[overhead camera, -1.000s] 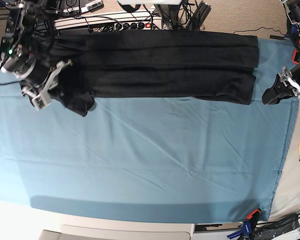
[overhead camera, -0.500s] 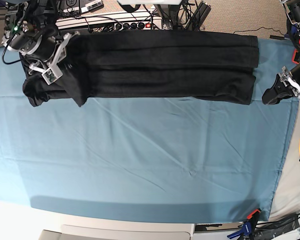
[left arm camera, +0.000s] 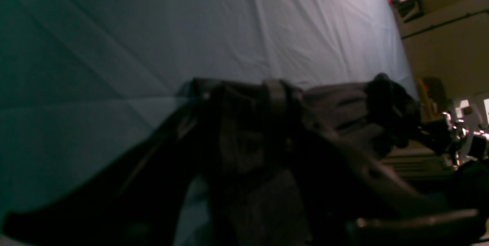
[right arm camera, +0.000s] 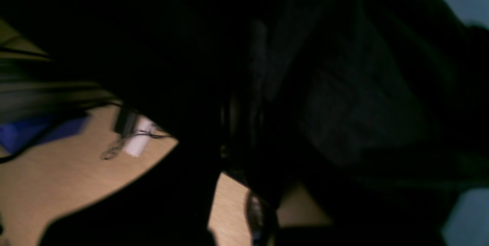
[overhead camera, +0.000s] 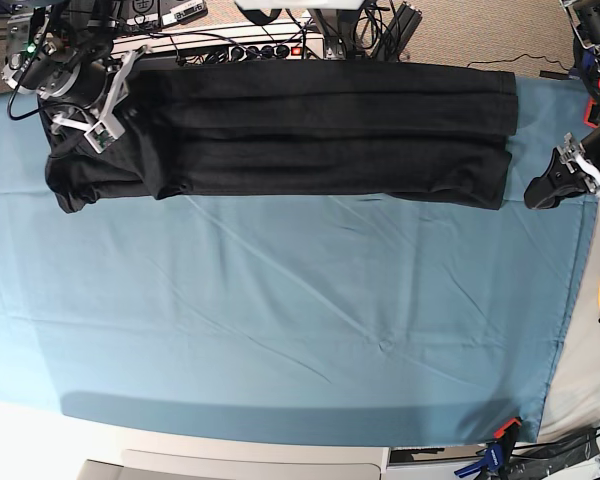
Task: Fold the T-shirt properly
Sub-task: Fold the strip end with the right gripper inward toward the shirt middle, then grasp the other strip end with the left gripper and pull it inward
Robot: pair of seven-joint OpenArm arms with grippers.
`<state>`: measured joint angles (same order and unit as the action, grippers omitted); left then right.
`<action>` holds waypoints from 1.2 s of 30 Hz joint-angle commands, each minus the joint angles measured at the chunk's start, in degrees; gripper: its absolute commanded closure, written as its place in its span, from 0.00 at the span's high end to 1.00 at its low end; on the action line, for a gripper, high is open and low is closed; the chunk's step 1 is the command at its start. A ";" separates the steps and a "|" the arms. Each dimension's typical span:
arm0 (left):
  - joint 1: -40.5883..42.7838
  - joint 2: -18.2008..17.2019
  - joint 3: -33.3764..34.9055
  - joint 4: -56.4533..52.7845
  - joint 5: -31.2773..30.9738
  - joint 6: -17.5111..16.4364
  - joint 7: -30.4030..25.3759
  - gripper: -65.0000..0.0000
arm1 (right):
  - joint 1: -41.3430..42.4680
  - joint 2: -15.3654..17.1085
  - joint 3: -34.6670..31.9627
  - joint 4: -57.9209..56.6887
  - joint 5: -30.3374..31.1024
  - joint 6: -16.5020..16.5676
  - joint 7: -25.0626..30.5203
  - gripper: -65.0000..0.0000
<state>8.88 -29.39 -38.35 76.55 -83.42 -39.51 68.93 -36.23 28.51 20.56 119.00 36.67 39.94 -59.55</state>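
The big black cotton T-shirt [overhead camera: 310, 130] lay in a long strip at the far edge of the teal-blue cloth [overhead camera: 280, 320]. The right gripper [overhead camera: 95, 125] was shut on its end, though I couldn't see exactly where. The left gripper [overhead camera: 555, 185] waited half open, holding nothing. The shirt looked soft and floppy (best picked up by its corners).

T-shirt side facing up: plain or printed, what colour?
Plain black; no print visible on the T-shirt. Base view shows it best.
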 commanded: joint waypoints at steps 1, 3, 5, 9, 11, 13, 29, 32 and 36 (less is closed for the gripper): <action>-0.46 -1.38 -0.46 0.87 -1.58 -0.49 -1.42 0.30 | -0.13 1.07 0.59 1.01 -0.20 0.06 1.22 0.00; -0.46 -1.38 -0.46 0.87 -1.58 -0.49 -1.44 0.30 | -0.13 1.01 0.90 1.01 -1.46 0.06 1.62 0.00; -0.46 -1.38 -0.46 0.87 -1.58 -0.49 -1.42 0.30 | -0.13 1.01 0.94 1.01 -2.25 0.06 1.70 0.00; -0.46 -1.38 -0.46 0.87 -1.58 -0.49 -1.42 0.30 | -0.13 1.01 0.92 0.98 -2.23 0.06 1.66 0.00; -0.44 -1.40 -0.46 0.87 -1.58 -0.49 -1.42 0.30 | -0.13 1.01 0.92 0.98 -2.23 0.06 1.57 0.00; -0.44 -1.38 -0.46 0.87 -1.58 -0.49 -1.42 0.30 | -0.13 1.01 0.92 0.98 -2.25 0.06 1.36 0.00; 1.03 -1.42 -0.46 0.87 3.54 -0.49 -4.33 0.47 | -0.09 -0.46 2.47 2.10 -1.38 0.06 5.90 0.43; 1.49 -1.40 -0.46 0.87 3.54 -0.49 -4.42 0.47 | 0.96 -3.26 6.43 4.37 -3.17 0.06 8.57 0.43; 2.16 -1.40 -0.46 0.87 3.80 -0.49 -4.24 0.47 | 4.20 -6.84 13.03 6.75 -3.28 0.06 9.97 0.43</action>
<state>11.27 -29.39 -38.35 76.55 -78.48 -39.48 65.65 -32.01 20.88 33.19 124.81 32.84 40.14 -51.05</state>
